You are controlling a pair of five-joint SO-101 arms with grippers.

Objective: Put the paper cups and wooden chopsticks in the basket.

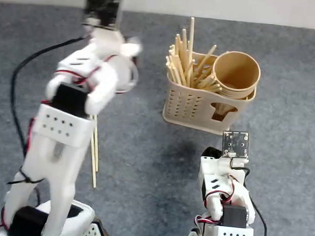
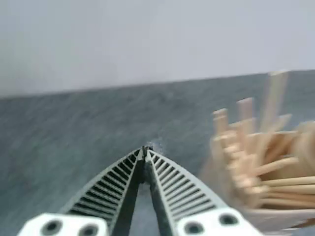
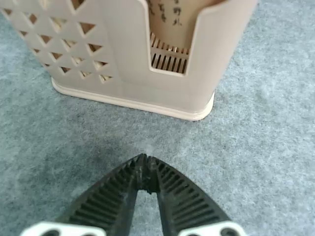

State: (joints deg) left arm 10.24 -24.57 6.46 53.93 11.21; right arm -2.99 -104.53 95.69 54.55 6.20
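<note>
The basket on the table holds upright wooden chopsticks beside stacked paper cups. Loose chopsticks lie well apart from the basket, under the left arm. The left end effector, near the basket's chopstick side, is closed and empty. The right end effector, near the basket's cup side, is also closed and empty.

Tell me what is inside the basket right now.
The basket holds a bundle of wooden chopsticks standing on end and a stack of paper cups, open mouth up. Its walls cover their lower parts and the basket floor.
</note>
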